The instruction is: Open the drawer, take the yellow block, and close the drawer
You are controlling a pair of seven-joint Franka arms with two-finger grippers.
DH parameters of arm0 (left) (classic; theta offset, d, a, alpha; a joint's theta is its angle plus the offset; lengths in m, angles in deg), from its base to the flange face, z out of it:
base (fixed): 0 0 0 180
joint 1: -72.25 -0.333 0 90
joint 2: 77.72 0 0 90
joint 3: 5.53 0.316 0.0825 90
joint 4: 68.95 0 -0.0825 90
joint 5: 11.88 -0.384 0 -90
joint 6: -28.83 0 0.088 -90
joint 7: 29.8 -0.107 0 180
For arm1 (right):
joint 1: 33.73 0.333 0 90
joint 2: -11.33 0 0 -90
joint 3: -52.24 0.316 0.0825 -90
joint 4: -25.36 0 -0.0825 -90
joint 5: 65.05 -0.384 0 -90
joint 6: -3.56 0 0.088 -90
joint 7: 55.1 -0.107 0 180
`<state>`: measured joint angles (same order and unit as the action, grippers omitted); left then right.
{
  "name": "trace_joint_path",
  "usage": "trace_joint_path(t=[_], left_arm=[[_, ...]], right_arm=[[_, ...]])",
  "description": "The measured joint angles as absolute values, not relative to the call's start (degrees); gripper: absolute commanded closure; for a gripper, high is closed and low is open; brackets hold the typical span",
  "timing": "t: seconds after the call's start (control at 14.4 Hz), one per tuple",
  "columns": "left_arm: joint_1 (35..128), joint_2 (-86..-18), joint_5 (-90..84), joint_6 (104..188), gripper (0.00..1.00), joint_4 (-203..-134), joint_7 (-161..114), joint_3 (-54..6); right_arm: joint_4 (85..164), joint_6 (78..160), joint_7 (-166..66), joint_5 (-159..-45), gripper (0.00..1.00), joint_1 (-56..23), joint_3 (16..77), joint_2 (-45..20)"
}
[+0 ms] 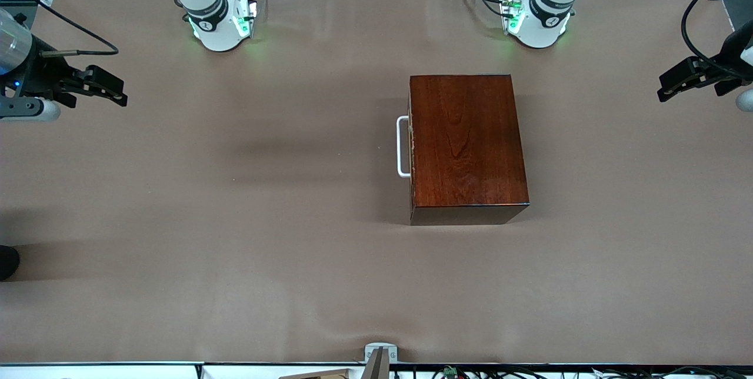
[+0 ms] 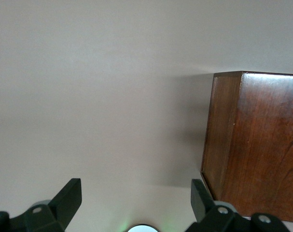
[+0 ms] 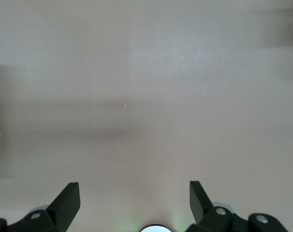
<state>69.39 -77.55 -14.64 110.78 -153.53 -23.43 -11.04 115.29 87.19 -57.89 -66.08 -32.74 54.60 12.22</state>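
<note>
The dark reddish-brown wooden box [image 1: 467, 143] stands on the table toward the left arm's end. Its drawer is shut, with the white U-shaped handle [image 1: 403, 146] facing the right arm's end. The box also shows in the left wrist view [image 2: 255, 145]. The yellow block is hidden. My left gripper [image 1: 667, 87] is open and empty, up over the table's edge at the left arm's end; it also shows in the left wrist view [image 2: 135, 193]. My right gripper [image 1: 117, 92] is open and empty, up over the table at the right arm's end; it also shows in the right wrist view [image 3: 134, 193]. Both arms wait.
The brown table cover [image 1: 235, 220] stretches around the box. The two arm bases [image 1: 220, 23] [image 1: 538, 20] stand farthest from the front camera. A small metal bracket [image 1: 379, 355] sits at the table's nearest edge.
</note>
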Motion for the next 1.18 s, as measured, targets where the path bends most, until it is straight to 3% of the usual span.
trace_joint_path(t=[0.69, 1.18], left_arm=[[70.04, -77.55, -14.62, 110.75, 0.00, -153.53, -23.43, -11.53], [76.01, -74.69, -14.60, 110.86, 0.00, -150.12, -17.87, -18.77]], right_arm=[[114.94, 87.19, -57.89, -66.09, 0.00, -33.10, 54.33, 12.23], [114.85, 87.20, -57.89, -66.09, 0.00, -33.12, 54.30, 12.24]])
